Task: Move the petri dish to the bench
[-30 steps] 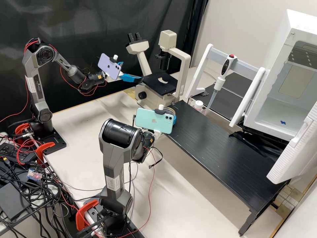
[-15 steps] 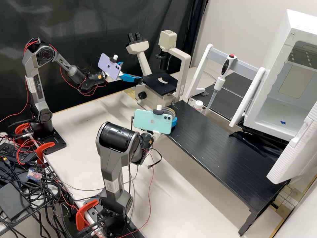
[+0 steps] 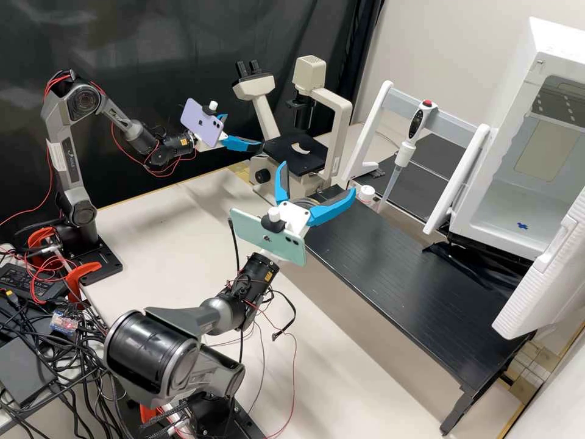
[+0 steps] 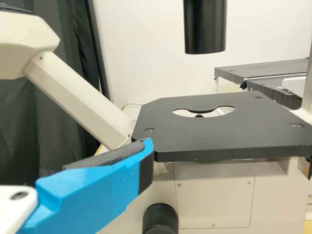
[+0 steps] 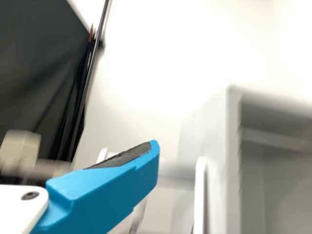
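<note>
Both spread: left gripper [image 3: 244, 130], right gripper [image 3: 318, 177]; back right one off quickly, clear of petri dish [image 3: 303, 200].

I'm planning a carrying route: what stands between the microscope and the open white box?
The high view shows a pipette on its stand, plus a small white container, between the microscope and the open white box.

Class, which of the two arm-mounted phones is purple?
The phone on the left arm, whose gripper points toward the microscope; the other phone, on the right arm, is mint green.
</note>
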